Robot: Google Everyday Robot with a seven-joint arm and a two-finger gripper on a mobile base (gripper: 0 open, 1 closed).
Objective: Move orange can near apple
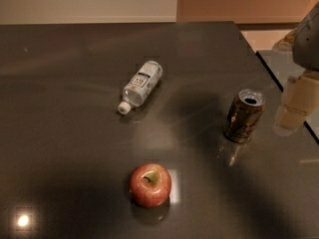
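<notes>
Dark worktop [75, 83]: orange can [244, 116] stood upright, well apart from apple [150, 184]; tool [293, 106] hung beside it, likely positioned for grasping, fully open

a dark, glossy worktop [65, 123] fills the view, with a small bright glint near its front left. the orange can [244, 116] stands upright toward the right side, silver top up. the apple [150, 184] sits at the front middle, stem dimple up, well apart from the can. a clear plastic bottle [142, 86] lies on its side farther back, white cap pointing front-left. the claw [294, 106] hangs just right of the can, by the worktop's right edge
</notes>
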